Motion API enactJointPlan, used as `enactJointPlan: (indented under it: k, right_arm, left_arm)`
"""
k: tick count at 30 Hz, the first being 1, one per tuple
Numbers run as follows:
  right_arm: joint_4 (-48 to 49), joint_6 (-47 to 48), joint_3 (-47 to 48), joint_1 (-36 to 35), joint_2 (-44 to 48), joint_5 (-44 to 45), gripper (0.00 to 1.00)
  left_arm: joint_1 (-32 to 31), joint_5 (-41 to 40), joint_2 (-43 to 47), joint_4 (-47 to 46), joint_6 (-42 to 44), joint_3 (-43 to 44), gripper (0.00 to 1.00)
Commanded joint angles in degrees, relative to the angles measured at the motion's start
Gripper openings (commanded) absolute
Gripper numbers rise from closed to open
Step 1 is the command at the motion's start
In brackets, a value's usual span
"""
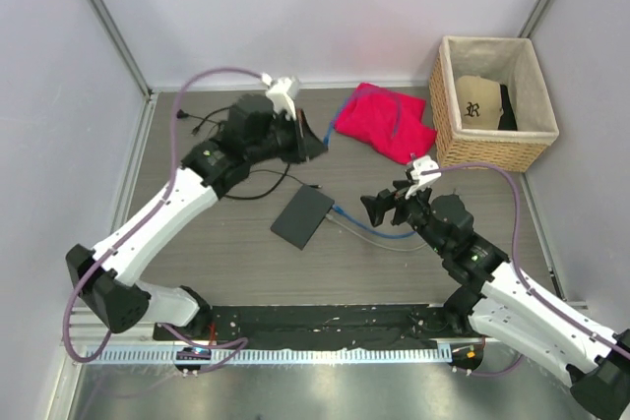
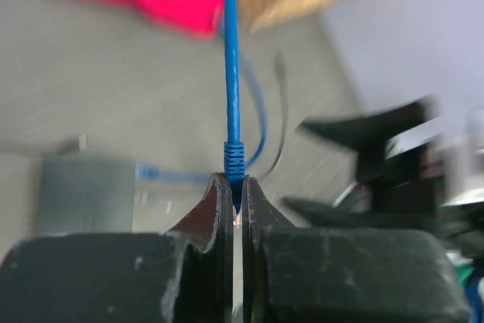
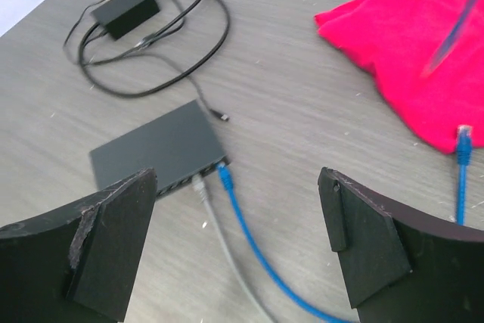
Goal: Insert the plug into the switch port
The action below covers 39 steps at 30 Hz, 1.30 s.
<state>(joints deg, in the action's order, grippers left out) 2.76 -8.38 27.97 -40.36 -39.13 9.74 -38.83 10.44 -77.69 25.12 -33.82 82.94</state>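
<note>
The switch [image 1: 302, 216] is a flat dark grey box lying mid-table. It also shows in the right wrist view [image 3: 155, 147] and, blurred, in the left wrist view [image 2: 85, 191]. A blue plug [image 3: 224, 176] and a grey plug [image 3: 198, 186] sit at its socket edge. My left gripper [image 1: 309, 141] is above and behind the switch. In its wrist view the left gripper [image 2: 234, 188] is shut on another blue plug [image 2: 234, 158], whose cable [image 2: 231, 51] runs off towards the red cloth. My right gripper [image 1: 373, 208] is right of the switch, and its wrist view shows the right gripper [image 3: 236, 187] open and empty.
A red cloth [image 1: 382, 123] lies at the back. A wicker basket [image 1: 443, 105] stands at the back right. A black power brick [image 3: 125, 11] with coiled black cords lies behind the switch. A loose blue plug [image 3: 463, 140] rests by the cloth.
</note>
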Motion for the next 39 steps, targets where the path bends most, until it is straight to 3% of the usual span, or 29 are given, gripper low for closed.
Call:
enactJointPlan:
  k: [1,7,8,16,22,30,39]
  right_arm:
    - [-5.66,-0.76,1.39,0.10,2.22,-7.09,0.97]
    - [-4.35,1.51,-0.28,0.10,1.96,-15.69,0.97]
    - [-4.00,3.18,-0.54,0.10,0.83,-17.45,0.93]
    - [-1.08,11.19,2.60,0.02,-6.47,-25.99,0.89]
    - [-5.48,13.48,8.06,-0.07,-12.97,-29.24,0.88]
    - [-8.03,11.90,8.42,0.02,-13.07,-34.43,0.85]
    - [-9.80,11.55,7.63,0.02,-15.53,-41.99,0.76]
  left_arm:
    - [-0.98,6.17,1.31,-3.59,1.38,-11.89,0.04]
    - [-1.16,15.31,0.00,-7.45,4.65,-23.51,0.03]
    - [-1.25,16.01,-0.61,-7.98,4.12,-25.00,0.03]
    - [-3.88,14.61,-0.71,-3.87,8.24,-26.60,0.00]
    - [-11.70,2.59,2.54,2.81,15.78,-25.28,0.00]
    - [-20.66,-8.57,6.23,3.97,25.81,-25.98,0.00]
    - [-24.36,-11.93,9.74,0.81,35.21,-27.91,0.00]
